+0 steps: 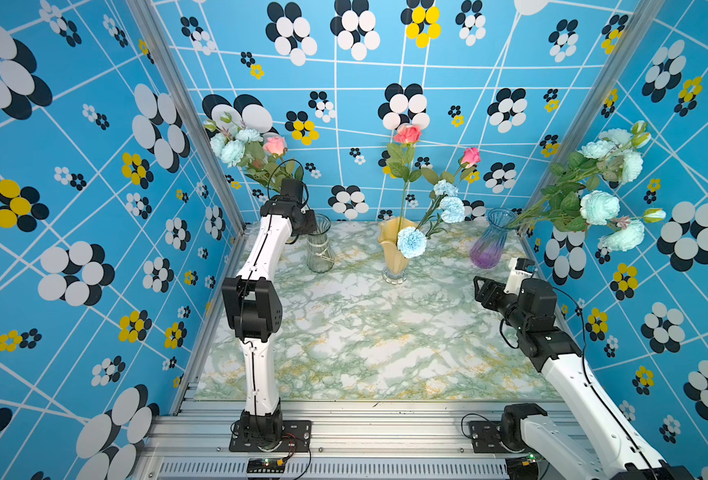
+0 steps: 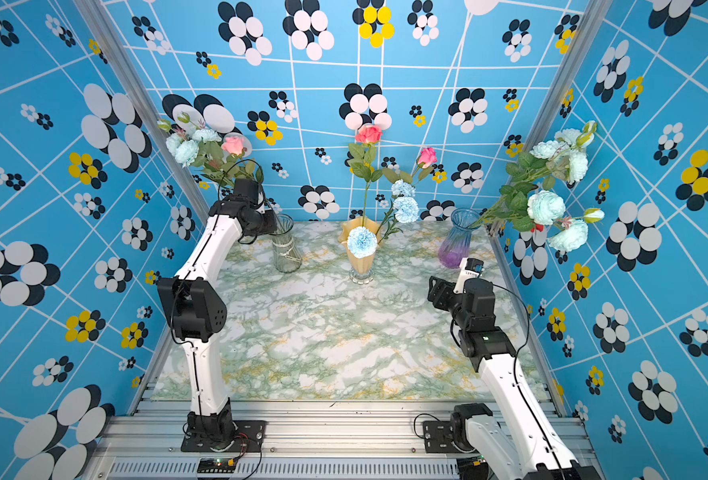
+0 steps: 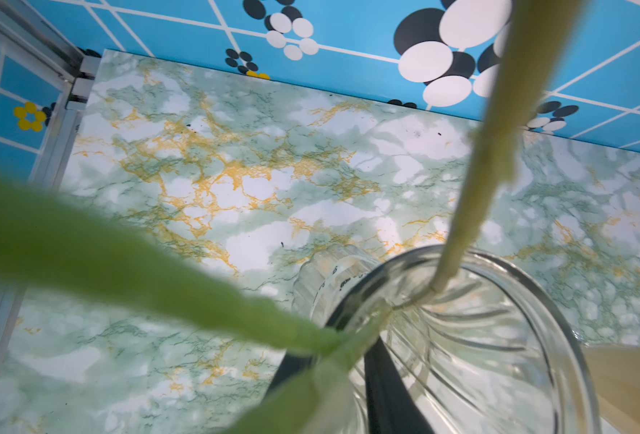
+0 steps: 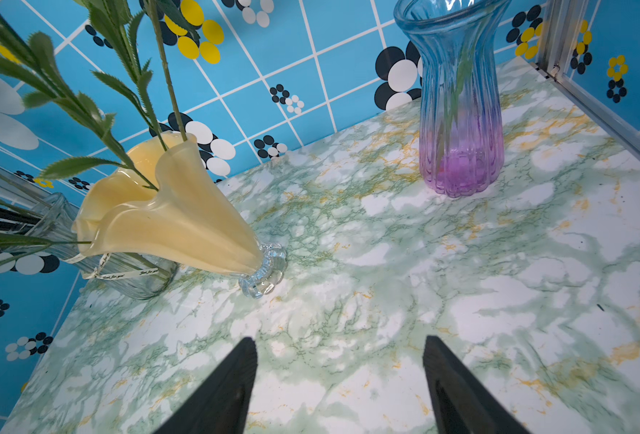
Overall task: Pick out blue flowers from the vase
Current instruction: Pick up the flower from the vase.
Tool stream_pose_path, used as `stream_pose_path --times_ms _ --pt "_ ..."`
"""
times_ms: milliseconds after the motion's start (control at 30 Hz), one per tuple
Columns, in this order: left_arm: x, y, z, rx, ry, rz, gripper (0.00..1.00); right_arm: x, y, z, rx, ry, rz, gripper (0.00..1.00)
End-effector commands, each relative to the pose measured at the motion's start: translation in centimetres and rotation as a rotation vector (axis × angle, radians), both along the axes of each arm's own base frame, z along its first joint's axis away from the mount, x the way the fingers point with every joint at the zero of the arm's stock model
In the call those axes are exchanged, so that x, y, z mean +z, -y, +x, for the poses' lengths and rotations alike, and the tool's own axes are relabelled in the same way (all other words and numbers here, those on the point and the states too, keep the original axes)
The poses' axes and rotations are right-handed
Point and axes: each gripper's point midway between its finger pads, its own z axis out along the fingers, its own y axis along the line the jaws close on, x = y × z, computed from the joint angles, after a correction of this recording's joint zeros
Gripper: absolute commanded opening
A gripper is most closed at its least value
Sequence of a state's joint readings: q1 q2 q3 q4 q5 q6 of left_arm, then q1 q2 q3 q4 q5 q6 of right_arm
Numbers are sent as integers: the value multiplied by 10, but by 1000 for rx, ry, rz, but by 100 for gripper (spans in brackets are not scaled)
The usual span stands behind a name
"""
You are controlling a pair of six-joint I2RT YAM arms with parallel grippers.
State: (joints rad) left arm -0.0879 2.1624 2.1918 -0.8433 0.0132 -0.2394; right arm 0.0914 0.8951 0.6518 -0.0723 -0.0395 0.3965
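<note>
Tabletop: glossy, smooth marble print. Clear vase: ribbed glass. Cream vase: glossy, smooth; clear glass foot. Blue-purple vase: ribbed tinted glass. Blue flowers: cloth-like ruffled petals. Front rail: bare grooved metal. Arm shells: smooth white plastic.

I look down between walls of bright blue panels with white grid lines and black, white and yellow flower dots. Silver metal posts mark the back corners. The tabletop is green-white marble print with gold veins, evenly lit.
</note>
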Motion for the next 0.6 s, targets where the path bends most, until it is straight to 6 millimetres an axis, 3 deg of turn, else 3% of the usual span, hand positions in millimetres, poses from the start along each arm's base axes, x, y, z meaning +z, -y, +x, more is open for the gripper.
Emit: stream_pose_path --times_ms 0,200,567 --pt "-62 6 -23 -50 -211 7 16 11 -5 2 22 14 -11 73" --pt "-64 7 -31 -57 -244 3 0 12 -4 1 21 17 -12 73" --pt "-62 13 -65 -102 -331 -29 0 13 -3 1 15 18 -14 74"
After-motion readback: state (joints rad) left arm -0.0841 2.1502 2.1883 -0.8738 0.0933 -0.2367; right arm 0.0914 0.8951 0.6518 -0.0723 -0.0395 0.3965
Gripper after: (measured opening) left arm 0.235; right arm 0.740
